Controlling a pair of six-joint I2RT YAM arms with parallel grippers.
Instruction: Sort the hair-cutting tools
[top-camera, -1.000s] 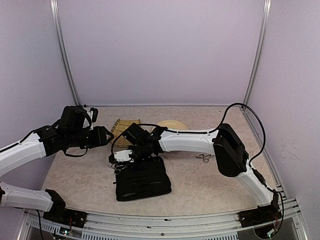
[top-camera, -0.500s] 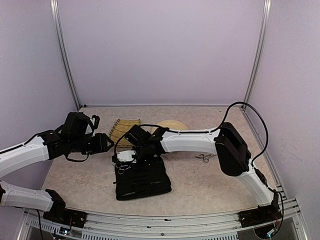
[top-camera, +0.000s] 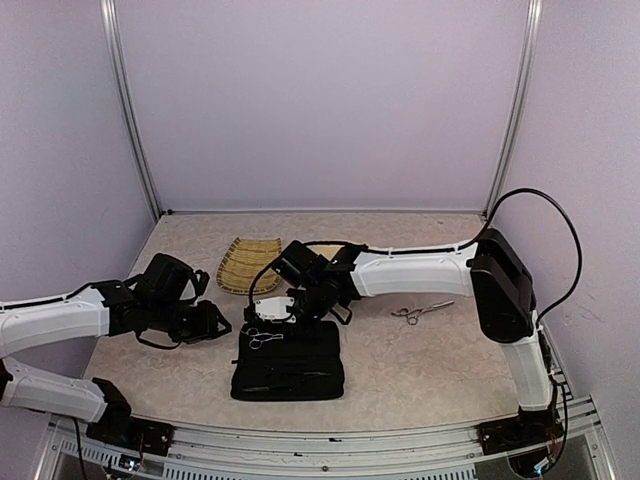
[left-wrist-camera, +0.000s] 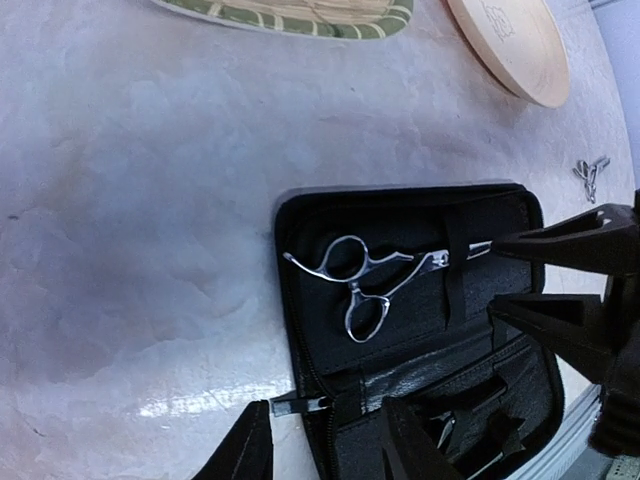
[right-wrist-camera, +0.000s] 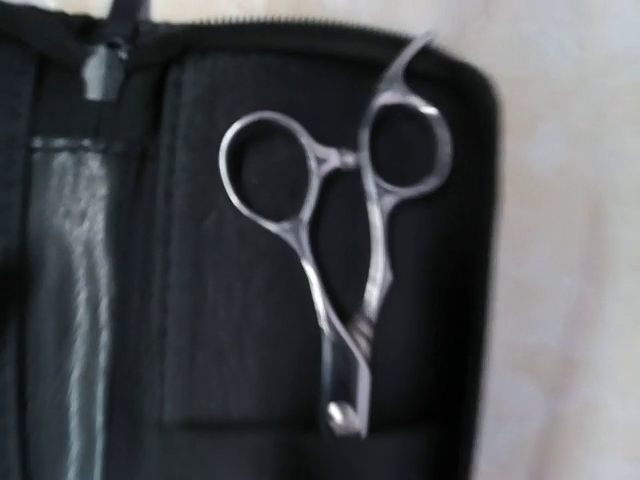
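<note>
One pair of silver scissors (left-wrist-camera: 372, 283) (right-wrist-camera: 345, 265) (top-camera: 263, 338) lies in the upper left part of the open black zip case (top-camera: 288, 362), blades tucked under a strap. My right gripper (left-wrist-camera: 493, 278) (top-camera: 275, 312) hovers just beyond the blade end, open, its fingers clear of the scissors; the right wrist view shows no fingers. My left gripper (left-wrist-camera: 330, 450) (top-camera: 207, 326) is open at the case's left edge, with the zip pull (left-wrist-camera: 297, 405) below its fingers. A second pair of scissors (top-camera: 420, 313) (left-wrist-camera: 588, 172) lies on the table right of the case.
A woven bamboo tray (top-camera: 248, 264) (left-wrist-camera: 300, 12) sits behind the case. A round wooden plate (left-wrist-camera: 510, 40) lies to its right, hidden under my right arm in the top view. Walls and metal posts close in the table's back and sides.
My right gripper slid the scissors right, under the case's strap, opened and let them go. The left arm swung nearer and right, to the case's left edge, its jaws narrowing.
</note>
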